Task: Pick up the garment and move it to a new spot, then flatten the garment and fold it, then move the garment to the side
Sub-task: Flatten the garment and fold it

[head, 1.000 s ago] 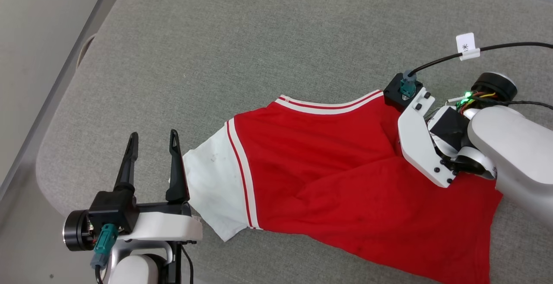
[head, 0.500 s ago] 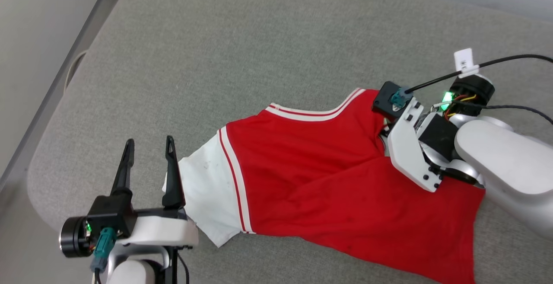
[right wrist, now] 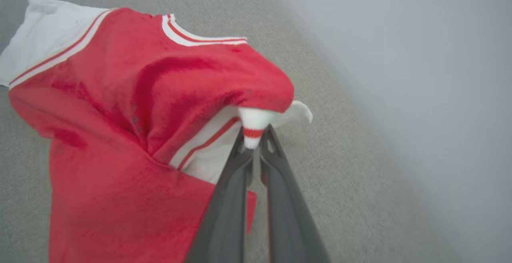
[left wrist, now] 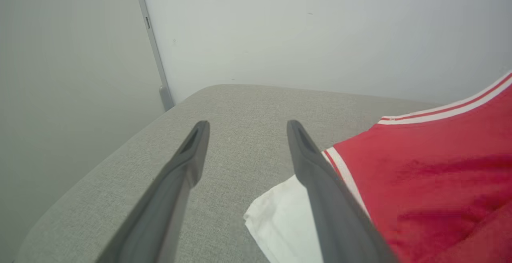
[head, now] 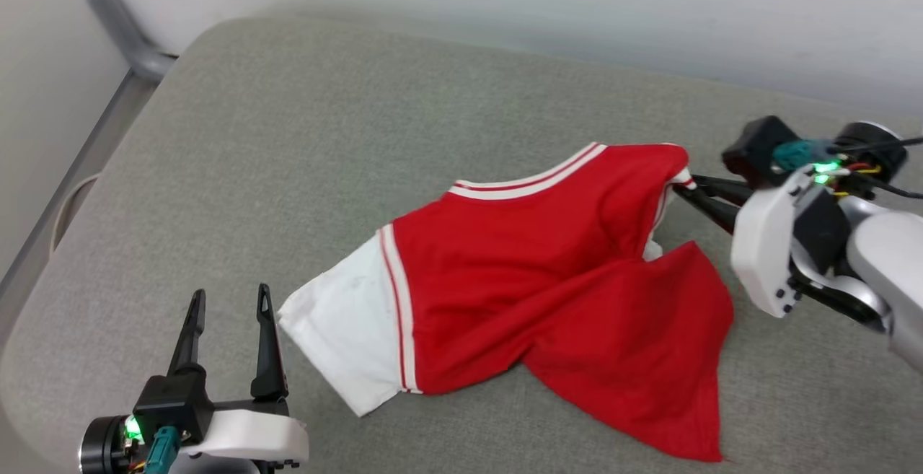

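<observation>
**Shirt pinched at one end by R pincer**

Red garment [head: 505,272] lies on the grey cushion [head: 324,135], a bit right of the middle in the head view. It is crumpled, not flat. One fold of red cloth runs down to the lower right.

R pincer [head: 685,187] is clamped tight on the shirt's far right tip. In the right wrist view its two dark fingers [right wrist: 236,183] squeeze a small bunch of white cloth w/ a red stripe [right wrist: 251,133]. That end looks lifted well off the cushion. The rest of the shirt spreads away from the fingertips, to the robot's left.

L pincer [head: 229,293] is spread wide & holds nothing. It sits low at the front left. The white sleeve [head: 339,337] is just to its right, near but not touching. In the left wrist view the sleeve corner peeks out beside the right-hand finger.

Shirt's long line goes from the white sleeve by the L pincer up to the pinched tip at the R pincer. So the shirt sits between the 2 arms. R arm has it; L arm is the near one for the sleeve end. My guess: pick-up step is on, & any pull by R will drag the cloth along that line.
</observation>
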You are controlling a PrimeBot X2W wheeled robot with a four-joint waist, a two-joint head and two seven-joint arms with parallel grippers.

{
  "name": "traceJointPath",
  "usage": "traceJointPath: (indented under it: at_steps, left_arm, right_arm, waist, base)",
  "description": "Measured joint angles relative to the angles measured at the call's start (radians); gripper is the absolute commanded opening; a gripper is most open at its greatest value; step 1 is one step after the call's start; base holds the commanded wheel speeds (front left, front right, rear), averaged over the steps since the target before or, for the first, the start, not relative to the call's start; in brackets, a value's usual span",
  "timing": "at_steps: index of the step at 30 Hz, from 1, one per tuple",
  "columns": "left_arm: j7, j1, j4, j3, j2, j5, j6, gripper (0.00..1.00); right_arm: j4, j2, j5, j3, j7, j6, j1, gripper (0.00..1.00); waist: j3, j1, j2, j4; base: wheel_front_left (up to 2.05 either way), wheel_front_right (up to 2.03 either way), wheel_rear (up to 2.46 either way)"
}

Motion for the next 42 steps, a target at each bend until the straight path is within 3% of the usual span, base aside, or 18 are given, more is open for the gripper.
traceJointPath:
  at_steps: [6, 14, 17, 24, 32, 42]
  left_arm:
    - [0.000, 0.020, 0.003, 0.012, 0.000, 0.006, -0.017, 1.00]
    - [0.000, 0.038, -0.004, 0.019, 0.000, 0.008, -0.022, 1.00]
    - [0.000, 0.040, -0.008, 0.021, 0.000, 0.007, -0.022, 1.00]
    - [0.000, 0.025, -0.015, 0.018, 0.000, 0.006, -0.022, 1.00]
    - [0.000, -0.037, -0.024, -0.014, 0.000, 0.001, -0.026, 1.00]
    - [0.000, -0.127, -0.045, -0.054, 0.000, -0.018, -0.016, 1.00]
  right_arm:
    - [-0.042, -0.083, -0.012, -0.214, -0.024, 0.000, 0.168, 0.00]
    - [-0.096, -0.138, -0.076, -0.608, 0.028, 0.000, 0.514, 0.00]
    - [-0.124, -0.126, -0.110, -0.756, 0.053, 0.000, 0.646, 0.00]
    - [-0.279, -0.011, -0.211, -0.999, 0.169, 0.000, 0.827, 0.00]
    - [-0.296, 0.050, -0.282, -1.065, 0.292, 0.000, 0.754, 0.00]
    - [-0.076, 0.009, -0.335, -0.940, 0.385, 0.000, 0.422, 0.00]
  waist:
    - [-0.047, 0.0000, 0.0000, -0.054]
    - [-0.067, 0.0000, 0.0000, -0.106]
    - [-0.059, 0.0000, 0.0000, -0.115]
    - [-0.016, 0.0000, 0.0000, -0.128]
    - [0.052, 0.0000, 0.0000, -0.107]
    - [0.181, 0.0001, 0.0000, -0.049]
  base:
    - [0.00, 0.00, 0.00]
    - [0.00, 0.00, 0.00]
    - [0.00, 0.00, 0.00]
    - [0.00, 0.00, 0.00]
    - [0.00, 0.00, 0.00]
    - [0.00, 0.00, 0.00]
